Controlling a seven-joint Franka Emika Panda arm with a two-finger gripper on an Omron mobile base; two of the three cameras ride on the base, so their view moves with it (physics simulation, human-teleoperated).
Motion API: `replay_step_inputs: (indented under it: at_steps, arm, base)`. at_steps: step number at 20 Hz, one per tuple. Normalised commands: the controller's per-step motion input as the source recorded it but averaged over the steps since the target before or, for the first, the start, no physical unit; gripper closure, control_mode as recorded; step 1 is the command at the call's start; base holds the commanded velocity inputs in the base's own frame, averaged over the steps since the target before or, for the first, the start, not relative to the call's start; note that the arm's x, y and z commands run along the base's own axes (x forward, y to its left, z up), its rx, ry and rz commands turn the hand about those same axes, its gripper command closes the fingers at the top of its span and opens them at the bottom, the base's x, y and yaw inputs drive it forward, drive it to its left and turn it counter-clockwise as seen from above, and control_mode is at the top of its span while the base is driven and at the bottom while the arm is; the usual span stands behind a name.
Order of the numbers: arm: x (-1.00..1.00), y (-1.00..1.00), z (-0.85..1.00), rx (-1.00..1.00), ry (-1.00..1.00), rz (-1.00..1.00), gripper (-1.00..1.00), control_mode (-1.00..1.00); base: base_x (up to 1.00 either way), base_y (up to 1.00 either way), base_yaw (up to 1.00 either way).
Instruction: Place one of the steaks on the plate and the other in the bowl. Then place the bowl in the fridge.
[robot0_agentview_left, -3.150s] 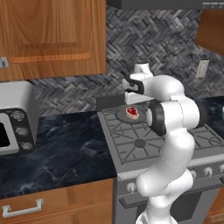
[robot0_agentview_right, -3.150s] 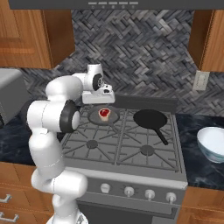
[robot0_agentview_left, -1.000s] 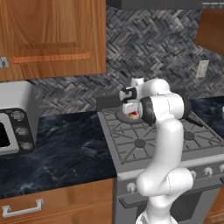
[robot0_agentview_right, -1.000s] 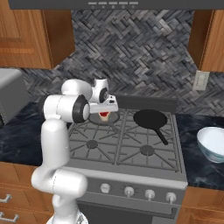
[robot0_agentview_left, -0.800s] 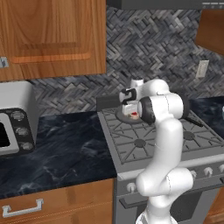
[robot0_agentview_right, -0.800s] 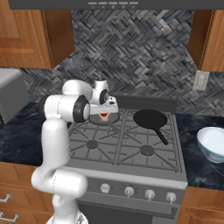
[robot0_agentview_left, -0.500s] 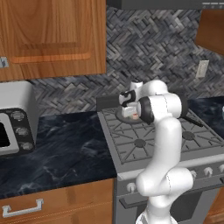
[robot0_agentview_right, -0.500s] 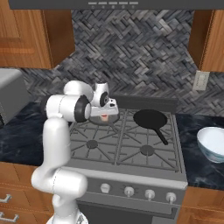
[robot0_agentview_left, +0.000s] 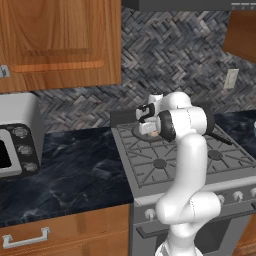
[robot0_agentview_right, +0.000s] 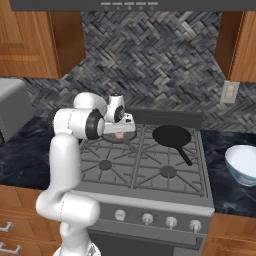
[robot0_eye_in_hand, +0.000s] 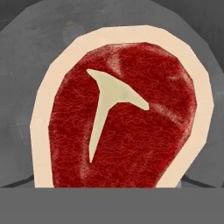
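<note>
One steak (robot0_eye_in_hand: 122, 122), red with a pale fat rim and a T-shaped bone, lies in a round grey pan (robot0_eye_in_hand: 26, 65) and shows very close in the hand view. My gripper (robot0_agentview_left: 148, 129) points down into that pan (robot0_agentview_left: 141, 134) on the stove's back left burner, right over the steak. In the right base view the hand hides the gripper (robot0_agentview_right: 119, 131), with a pale edge of the steak (robot0_agentview_right: 119, 134) under it. The finger ends are hidden, so how the jaws stand is unclear. The white bowl (robot0_agentview_right: 243, 164) sits on the counter right of the stove. The plate and the fridge are out of view.
A black skillet (robot0_agentview_right: 172, 136) rests on the back right burner, its handle pointing forward. A grey microwave (robot0_agentview_left: 15, 145) stands at the left on the dark marble counter (robot0_agentview_left: 75, 170). Wooden cabinets hang above, and the stove's front burners (robot0_agentview_right: 135, 170) are bare.
The hand has come down from above the pan to just over the steak, now covering it in both base views. The base and the other things have stayed put.
</note>
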Motion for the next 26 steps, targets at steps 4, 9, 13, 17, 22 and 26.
replay_step_inputs:
  at_steps: [4,9,13,17,22,26]
  arm:
    - [0.0,0.0,0.0,0.0,0.0,0.0,1.0,-1.0]
    - [0.0,0.0,0.0,0.0,0.0,-0.01,1.0,-1.0]
    - [-0.24,-0.05,0.5,0.0,0.04,-0.16,1.0,-1.0]
    - [-0.92,0.0,1.0,0.0,0.0,-0.17,1.0,-1.0]
    - [-1.0,0.0,0.87,0.01,0.01,-0.17,1.0,-1.0]
    - [-1.0,0.0,0.47,0.0,0.0,-0.16,1.0,-1.0]
  base:
    - [0.0,0.0,0.0]
    - [0.0,0.0,0.0]
    - [0.0,0.0,0.0]
    - [0.0,0.0,0.0]
    - [0.0,0.0,0.0]
    - [0.0,0.0,0.0]
